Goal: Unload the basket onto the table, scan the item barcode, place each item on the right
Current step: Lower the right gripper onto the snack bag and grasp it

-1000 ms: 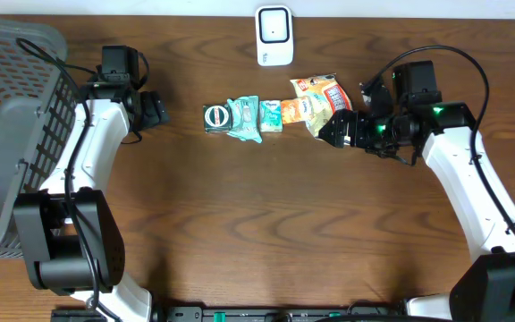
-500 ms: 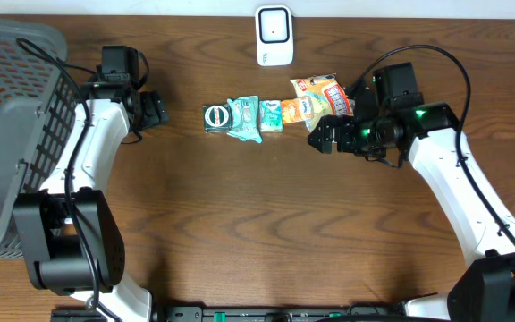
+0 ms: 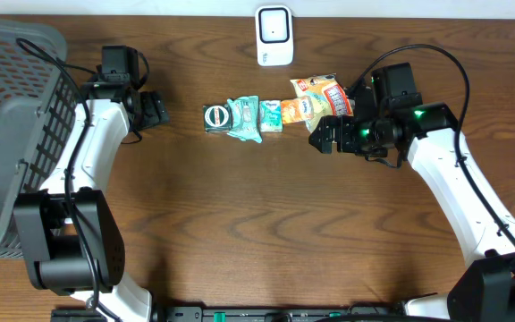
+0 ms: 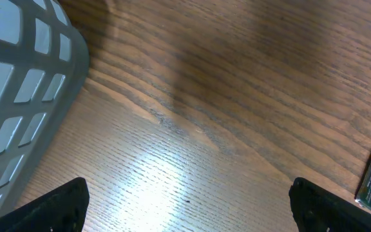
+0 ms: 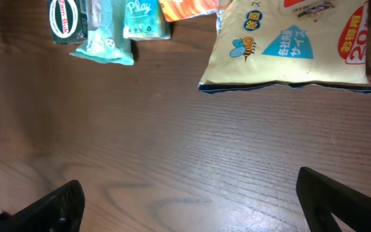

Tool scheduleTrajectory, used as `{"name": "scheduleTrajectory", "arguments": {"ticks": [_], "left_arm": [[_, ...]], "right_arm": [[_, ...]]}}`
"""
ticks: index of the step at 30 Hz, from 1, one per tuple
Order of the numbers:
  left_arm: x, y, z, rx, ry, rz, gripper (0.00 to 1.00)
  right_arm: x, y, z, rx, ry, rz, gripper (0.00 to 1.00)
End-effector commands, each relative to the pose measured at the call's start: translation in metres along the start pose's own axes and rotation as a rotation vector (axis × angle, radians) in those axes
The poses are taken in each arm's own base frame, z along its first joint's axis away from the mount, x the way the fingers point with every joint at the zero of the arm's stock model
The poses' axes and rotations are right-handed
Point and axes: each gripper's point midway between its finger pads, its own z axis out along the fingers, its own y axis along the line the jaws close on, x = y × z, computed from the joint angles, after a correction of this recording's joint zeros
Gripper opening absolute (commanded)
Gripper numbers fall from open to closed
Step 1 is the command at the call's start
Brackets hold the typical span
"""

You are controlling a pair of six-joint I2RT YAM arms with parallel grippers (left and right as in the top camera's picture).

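Right end effector (image 3: 323,136) has slid left, wide and empty; the yellow snack bag (image 5: 288,45) lies just ahead, crosswise; left end effector (image 3: 157,109), also wide, stands well apart.

The scanner (image 3: 274,36) sits at the far edge of the table (image 3: 240,241), dead centre. In front of it a row of packets runs left to right. A boxed pack (image 3: 215,117) is at the left end, touching a crinkled packet (image 3: 244,117). Next comes the Play packet (image 3: 271,115), with the bee-printed bag (image 3: 314,109) out at the right. The basket (image 3: 7,134) stands far left. The left gripper (image 3: 155,109) is between basket and row, and the right gripper (image 3: 323,136) is just on the bag's near side.
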Motion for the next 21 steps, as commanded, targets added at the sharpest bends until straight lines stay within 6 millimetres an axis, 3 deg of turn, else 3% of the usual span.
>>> {"name": "scheduleTrajectory", "arguments": {"ticks": [1,8,21], "left_arm": [[0.002,0.001,0.001,-0.007,0.004,0.018,0.98],[0.002,0.001,0.001,-0.007,0.004,0.018,0.98],[0.002,0.001,0.001,-0.007,0.004,0.018,0.97]], "right_arm": [[-0.006,0.001,-0.001,0.007,-0.018,-0.045,0.99],[-0.017,0.003,-0.001,0.002,-0.061,-0.063,0.99],[-0.017,-0.006,0.002,0.048,-0.063,-0.058,0.99]]}}
